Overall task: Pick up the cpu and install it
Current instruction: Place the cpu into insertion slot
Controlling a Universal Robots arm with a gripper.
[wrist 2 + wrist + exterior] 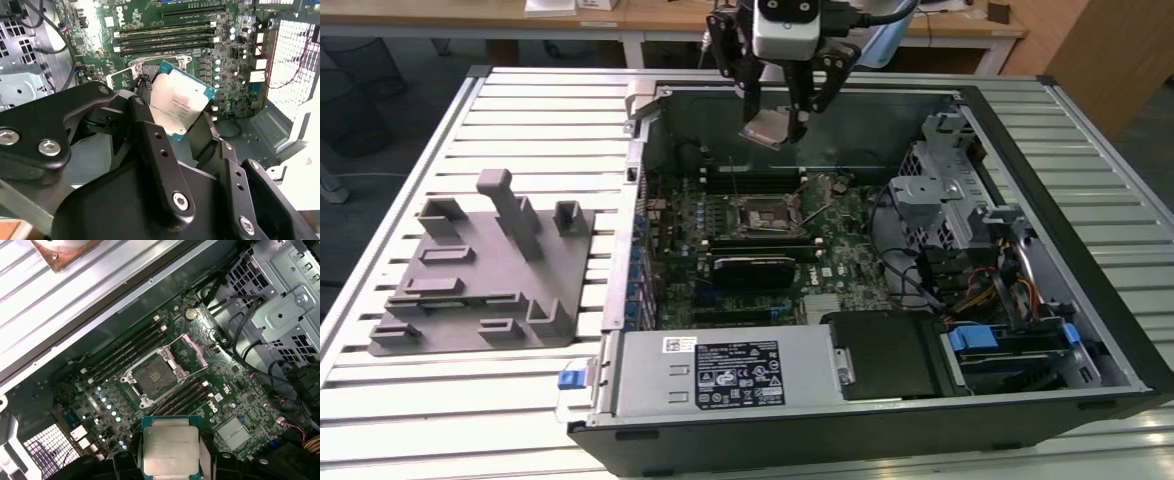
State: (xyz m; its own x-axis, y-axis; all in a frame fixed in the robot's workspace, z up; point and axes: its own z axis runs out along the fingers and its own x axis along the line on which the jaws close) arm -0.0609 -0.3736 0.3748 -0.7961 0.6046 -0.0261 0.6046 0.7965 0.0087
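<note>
Slatted metal table (520, 90), wooden desk (654, 15) behind. Open computer case (1081, 230) lying flat on table, motherboard (841, 260) facing up. Grey fixture block (480, 270) with upright posts beside case, toward exterior view's left. Gripper (777, 128) hanging over far end of case, clamped on cpu (767, 130) (180, 102) (170, 450). Black fingers (150, 135) pinching chip by two opposite edges, seen in both wrist views. Cpu look: small flat square, shiny silver-grey metal lid with faint print, stepped lip round lid, thin green board edge at rim; paler in exterior view. Slightly tilted, lid toward second wrist camera. Held in air above motherboard, touching nothing but fingers. Socket (761, 212) (152, 375) below chip and nearer in exterior view, well apart from it: dark square middle, metal frame round it, memory sticks (125, 352) on either side. Power supply (720, 375) at near edge of case.
</note>
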